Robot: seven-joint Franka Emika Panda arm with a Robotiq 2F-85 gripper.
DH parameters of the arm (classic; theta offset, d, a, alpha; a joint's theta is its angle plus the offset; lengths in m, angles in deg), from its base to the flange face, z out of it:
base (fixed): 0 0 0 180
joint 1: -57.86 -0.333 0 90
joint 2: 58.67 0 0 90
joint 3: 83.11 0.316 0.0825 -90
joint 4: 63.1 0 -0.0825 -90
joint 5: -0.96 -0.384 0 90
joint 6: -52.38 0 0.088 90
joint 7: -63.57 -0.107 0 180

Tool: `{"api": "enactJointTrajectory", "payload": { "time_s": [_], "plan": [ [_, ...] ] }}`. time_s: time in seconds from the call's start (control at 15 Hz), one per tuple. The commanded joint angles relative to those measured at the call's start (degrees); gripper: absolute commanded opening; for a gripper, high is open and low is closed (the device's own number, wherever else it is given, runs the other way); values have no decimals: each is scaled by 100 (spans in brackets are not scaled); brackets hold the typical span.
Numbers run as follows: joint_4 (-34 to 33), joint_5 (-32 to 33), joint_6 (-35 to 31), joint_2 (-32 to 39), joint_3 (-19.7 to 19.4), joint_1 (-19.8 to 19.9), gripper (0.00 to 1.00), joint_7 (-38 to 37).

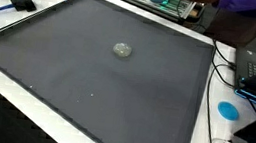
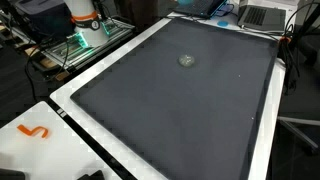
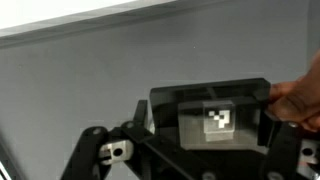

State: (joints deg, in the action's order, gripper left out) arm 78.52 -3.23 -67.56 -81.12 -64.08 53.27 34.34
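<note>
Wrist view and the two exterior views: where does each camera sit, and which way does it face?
Exterior view: raised beside the table, looking down on the dark mat and small clear object; no robot part shows.
Exterior view: raised at a different side, looking along the dark mat toward a laptop; the robot's base clearly shows at upper left.
Wrist view: well above table height, facing a tagged clear block; gripper at bottom, person's hand at right.
Shared: both exterior views show mat and small clear object.

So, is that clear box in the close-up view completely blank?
No, in the wrist view the clear box carries a small black-and-white checkered marker on its face.
</note>
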Motion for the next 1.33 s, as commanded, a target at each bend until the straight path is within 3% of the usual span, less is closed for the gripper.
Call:
{"api": "enactJointTrajectory", "payload": {
  "time_s": [0.0, 0.07, 0.13, 0.53, 0.67, 0.73, 1.27],
  "plan": [
    [-6, 49, 8, 14, -105, -110, 100, -37],
    [-5, 50, 14, 16, -116, -116, 100, -21],
    [-4, 44, 1, 22, -129, -125, 80, -9],
    [8, 9, -22, 8, -179, -168, 35, 18],
    [8, -6, -32, 12, -197, -177, 31, 44],
    [-22, 48, 9, 18, -174, -158, 53, -19],
    [-22, 47, 9, 26, -187, -156, 53, -15]
  ]
}}
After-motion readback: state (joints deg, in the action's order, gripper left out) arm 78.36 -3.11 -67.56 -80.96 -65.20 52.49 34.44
